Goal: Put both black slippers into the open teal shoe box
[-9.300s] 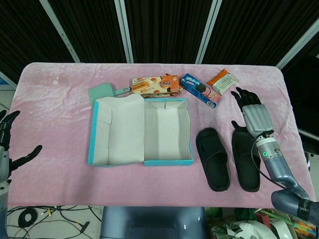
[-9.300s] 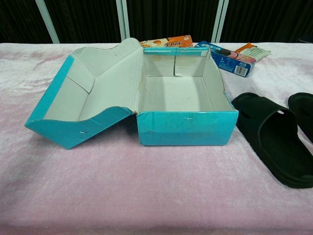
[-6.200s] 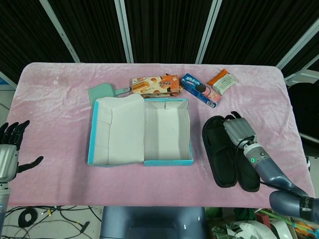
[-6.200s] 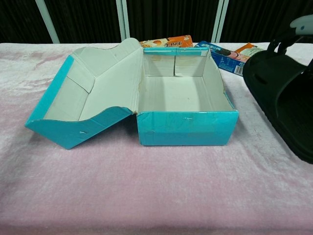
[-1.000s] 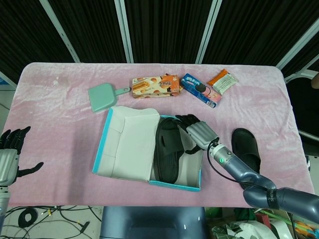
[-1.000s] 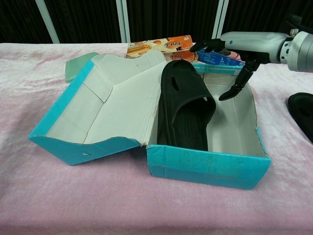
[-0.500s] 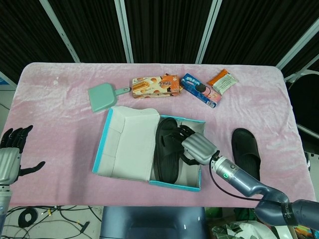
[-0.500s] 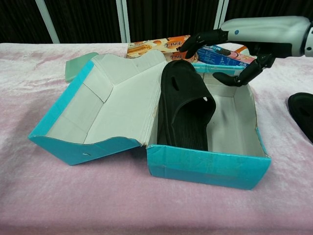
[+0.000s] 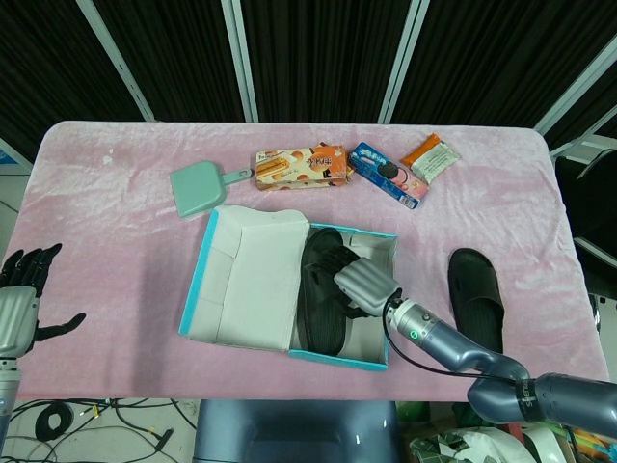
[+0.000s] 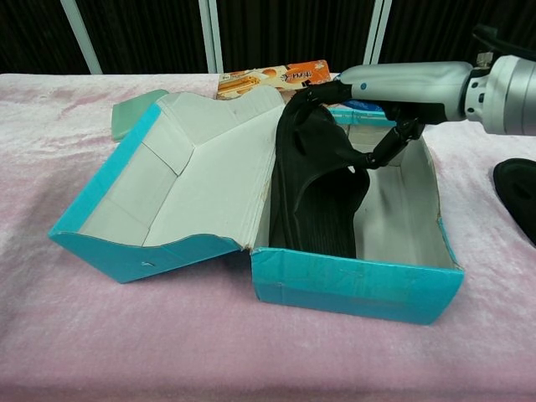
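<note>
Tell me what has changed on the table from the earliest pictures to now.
One black slipper went from the table's right side into the teal shoe box, carried by the right hand, which now rests on it. The box shifted right and turned slightly, uncovering the green dustpan. The other slipper stays outside on the right. The snack packs stayed put, and the open left hand moved lower.

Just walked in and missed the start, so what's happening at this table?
The robot is packing two black slippers into the teal shoe box. One slipper already leans inside the box against its left wall, and the right hand rests on it, fingers curled around its strap. The second slipper lies on the pink cloth right of the box. The left hand hangs open, over the table's left edge.
</note>
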You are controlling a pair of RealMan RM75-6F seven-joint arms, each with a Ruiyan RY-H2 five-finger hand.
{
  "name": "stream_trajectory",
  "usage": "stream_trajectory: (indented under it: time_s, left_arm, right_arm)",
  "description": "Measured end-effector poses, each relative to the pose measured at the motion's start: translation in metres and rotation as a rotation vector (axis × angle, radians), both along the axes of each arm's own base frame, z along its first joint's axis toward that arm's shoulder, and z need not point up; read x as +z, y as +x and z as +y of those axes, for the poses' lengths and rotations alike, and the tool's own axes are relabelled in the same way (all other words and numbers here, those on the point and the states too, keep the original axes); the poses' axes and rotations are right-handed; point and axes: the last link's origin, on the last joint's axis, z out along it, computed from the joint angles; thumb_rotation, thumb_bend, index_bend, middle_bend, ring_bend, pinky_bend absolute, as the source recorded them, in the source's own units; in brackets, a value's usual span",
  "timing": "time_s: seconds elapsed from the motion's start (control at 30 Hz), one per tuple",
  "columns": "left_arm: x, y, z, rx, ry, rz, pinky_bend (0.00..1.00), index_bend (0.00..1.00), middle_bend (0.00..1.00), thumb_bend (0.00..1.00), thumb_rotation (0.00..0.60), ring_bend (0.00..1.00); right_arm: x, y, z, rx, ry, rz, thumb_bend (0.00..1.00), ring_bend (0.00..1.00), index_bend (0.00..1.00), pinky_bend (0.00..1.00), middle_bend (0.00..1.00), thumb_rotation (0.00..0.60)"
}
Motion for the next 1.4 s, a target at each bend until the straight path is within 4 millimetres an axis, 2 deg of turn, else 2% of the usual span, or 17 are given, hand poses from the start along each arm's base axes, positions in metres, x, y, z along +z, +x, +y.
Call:
stream_trajectory:
  time_s: [0.23, 0.53, 0.8, 0.97, 1.07, 1.13, 1.2, 1.4]
  left_arm:
    - [-0.002, -0.002, 0.001, -0.001, -0.004, -0.006, 0.0, 0.0, 0.12, 0.0, 0.6, 0.06]
    - [-0.001, -0.006, -0.002, 0.011, 0.0, -0.013, 0.0, 0.0, 0.12, 0.0, 0.6, 0.06]
    - [-0.002, -0.001, -0.001, -0.004, -0.002, -0.011, 0.0, 0.0, 0.12, 0.0, 0.6, 0.06]
    - [-0.001, -0.001, -0.001, -0.002, 0.001, -0.012, 0.0, 0.0, 0.11, 0.0, 0.6, 0.06]
    - [-0.001, -0.001, -0.002, -0.004, 0.0, -0.012, 0.0, 0.0, 0.11, 0.0, 0.6, 0.06]
    - [-0.002, 0.0, -0.002, -0.006, -0.001, -0.013, 0.0, 0.0, 0.11, 0.0, 0.6, 0.06]
    - [-0.003, 0.0, -0.001, -0.006, -0.003, -0.014, 0.0, 0.0, 0.11, 0.0, 0.6, 0.06]
    - [-0.002, 0.0, -0.001, -0.009, -0.003, -0.011, 0.0, 0.0, 0.11, 0.0, 0.6, 0.06]
  right_arm:
    - [-0.009, -0.003, -0.007, -0.007, -0.004, 0.046, 0.51, 0.0, 0.14, 0.03, 0.15, 0.6]
    - [-0.015, -0.02, -0.021, -0.054, -0.035, 0.116, 0.51, 0.0, 0.14, 0.03, 0.15, 0.6]
    - [-0.019, -0.029, -0.023, -0.066, -0.033, 0.154, 0.51, 0.0, 0.14, 0.03, 0.15, 0.6]
    - [-0.016, -0.023, -0.017, -0.048, -0.035, 0.132, 0.51, 0.0, 0.14, 0.03, 0.15, 0.6]
    - [-0.009, -0.017, -0.012, -0.028, -0.042, 0.108, 0.45, 0.0, 0.14, 0.03, 0.14, 0.6]
    - [-0.002, -0.013, -0.008, -0.012, -0.053, 0.093, 0.32, 0.0, 0.13, 0.03, 0.13, 0.6]
    - [0.006, -0.01, -0.005, 0.0, -0.066, 0.083, 0.26, 0.0, 0.12, 0.03, 0.12, 0.6]
    - [0.028, -0.017, -0.002, 0.002, -0.118, 0.099, 0.24, 0.0, 0.12, 0.03, 0.13, 0.6]
